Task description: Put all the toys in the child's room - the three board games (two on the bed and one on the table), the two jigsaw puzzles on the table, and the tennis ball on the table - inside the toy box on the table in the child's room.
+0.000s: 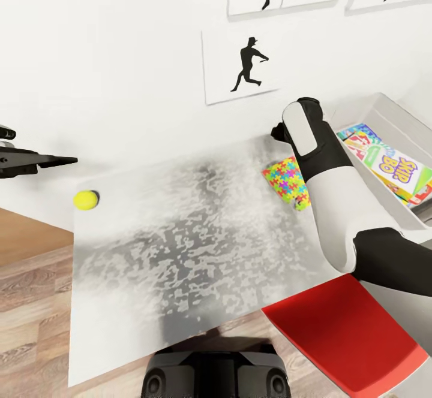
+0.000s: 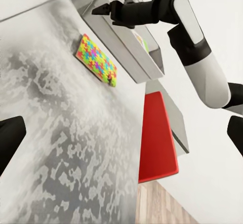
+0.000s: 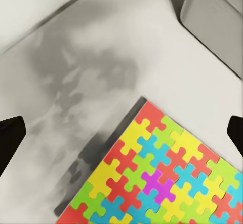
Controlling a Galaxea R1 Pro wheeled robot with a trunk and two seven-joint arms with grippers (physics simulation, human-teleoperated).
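Note:
A multicolour jigsaw puzzle [image 1: 287,182] [image 2: 96,59] [image 3: 162,178] lies flat on the table [image 1: 192,248] beside the toy box [image 1: 372,107] [image 2: 131,46]. My right gripper [image 1: 277,131] [image 2: 97,10] [image 3: 121,138] hovers open just above the puzzle's far corner, holding nothing. Inside the toy box lie the SKIP BO board game [image 1: 399,170] and another colourful box [image 1: 357,137]. The tennis ball [image 1: 86,199] rests at the table's far left corner. My left gripper [image 1: 60,160] [image 2: 121,135] is open and empty, raised left of the table above the ball.
A red chair [image 1: 342,332] [image 2: 157,138] stands at the table's near right corner, under my right arm. The white wall with silhouette pictures [image 1: 243,65] runs along the table's far edge. Wood floor [image 1: 30,290] shows to the left.

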